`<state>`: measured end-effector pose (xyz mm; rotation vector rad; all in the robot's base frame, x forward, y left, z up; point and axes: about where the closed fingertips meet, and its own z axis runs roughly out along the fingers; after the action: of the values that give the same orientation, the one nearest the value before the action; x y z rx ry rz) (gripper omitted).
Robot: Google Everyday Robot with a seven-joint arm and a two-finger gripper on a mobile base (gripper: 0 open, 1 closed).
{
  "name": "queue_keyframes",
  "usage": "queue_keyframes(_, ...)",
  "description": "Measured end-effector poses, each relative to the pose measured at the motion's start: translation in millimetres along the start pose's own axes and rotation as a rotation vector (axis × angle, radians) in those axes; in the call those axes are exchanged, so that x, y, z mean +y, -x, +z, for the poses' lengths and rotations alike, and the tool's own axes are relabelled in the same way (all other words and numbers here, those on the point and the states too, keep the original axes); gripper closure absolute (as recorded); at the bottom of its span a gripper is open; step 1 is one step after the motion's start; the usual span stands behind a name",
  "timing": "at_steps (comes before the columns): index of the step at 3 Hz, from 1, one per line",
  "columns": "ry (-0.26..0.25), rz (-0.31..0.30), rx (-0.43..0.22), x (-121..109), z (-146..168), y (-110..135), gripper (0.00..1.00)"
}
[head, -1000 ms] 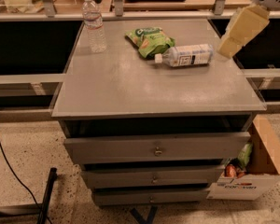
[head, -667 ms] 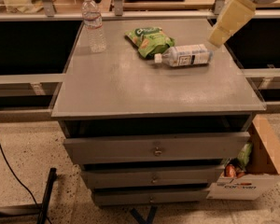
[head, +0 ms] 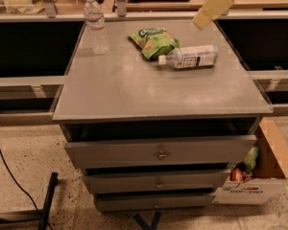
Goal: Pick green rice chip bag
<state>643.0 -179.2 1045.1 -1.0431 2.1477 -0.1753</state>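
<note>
At upper right of the frame, the gripper [head: 212,7] hangs over the table's [head: 134,87] far edge, its grip impossible to tell; the bag [head: 152,41] lies just beside a toppled bottle [head: 191,56].

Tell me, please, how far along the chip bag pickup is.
Nothing done yet: the green chip bag lies on the cabinet top beside the lying bottle. In hand: the tool hangs above the far right corner, apart from it. Left: reach, grip, lift.
</note>
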Motion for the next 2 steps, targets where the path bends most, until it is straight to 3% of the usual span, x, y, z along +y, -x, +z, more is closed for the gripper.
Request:
queue_keyframes(1,0.009,0.002,0.0,1.7,2.8,0.2,0.0)
queue_keyframes(2,0.068,0.0,0.021,15.4,29.8,9.2,0.0)
